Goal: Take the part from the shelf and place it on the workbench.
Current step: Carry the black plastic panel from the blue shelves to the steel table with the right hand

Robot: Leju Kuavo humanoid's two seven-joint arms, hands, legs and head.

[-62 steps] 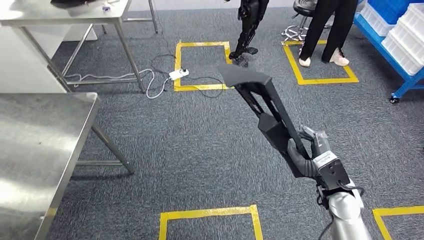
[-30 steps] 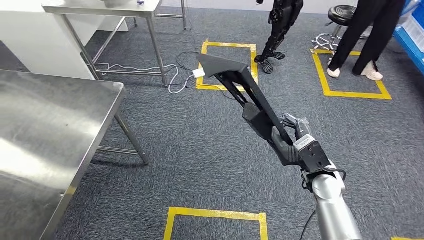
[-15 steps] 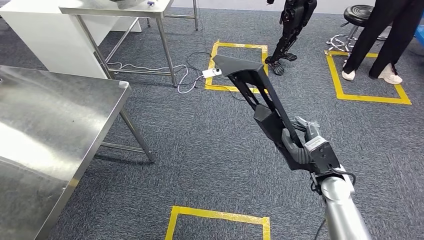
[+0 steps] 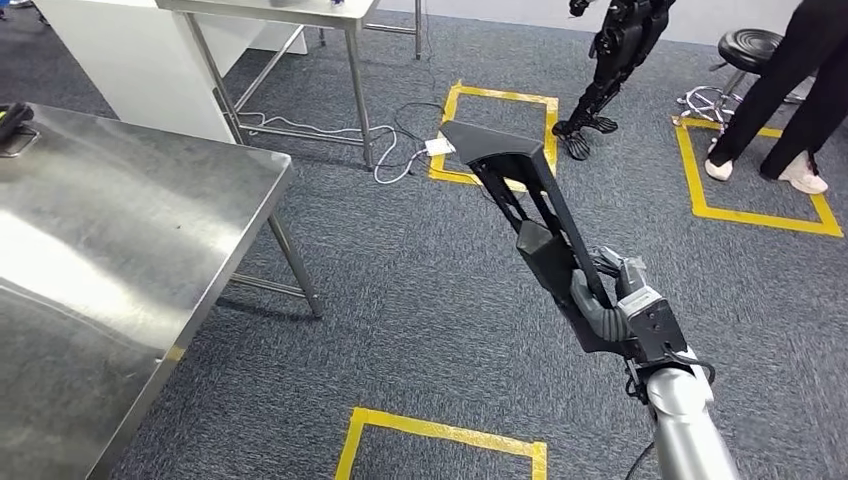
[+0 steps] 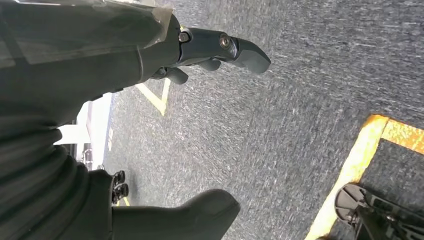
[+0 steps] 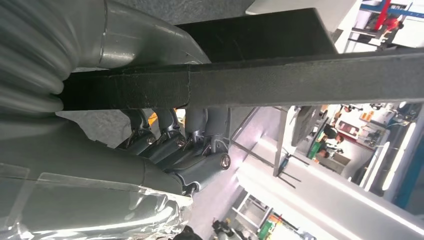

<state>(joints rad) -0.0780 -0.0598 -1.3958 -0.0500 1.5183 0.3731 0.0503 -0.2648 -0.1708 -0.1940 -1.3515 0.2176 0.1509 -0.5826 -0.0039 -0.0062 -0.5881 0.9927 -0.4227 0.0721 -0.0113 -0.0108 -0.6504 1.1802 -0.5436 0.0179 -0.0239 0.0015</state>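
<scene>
The part (image 4: 520, 200) is a long black frame with a flat triangular head and open struts. My right hand (image 4: 612, 305) grips its lower end and holds it tilted up and forward over the carpet. In the right wrist view the part's bar (image 6: 260, 80) crosses the thumb, with the fingers (image 6: 185, 145) curled under it. The steel workbench (image 4: 110, 270) lies at the left, apart from the part. My left hand (image 5: 150, 65) hangs over the grey carpet, its fingers apart and nothing in them.
Yellow tape squares (image 4: 440, 440) mark the carpet. A second steel table (image 4: 290, 20) stands at the back, with a white power strip and cables (image 4: 400, 150) beneath. A small black humanoid robot (image 4: 615, 60), a person's legs (image 4: 790, 100) and a stool (image 4: 748, 45) are far right.
The camera has turned to the left: the workbench now takes up more of the left side and the whole floor has shifted right. My right hand still holds the part the same way.
</scene>
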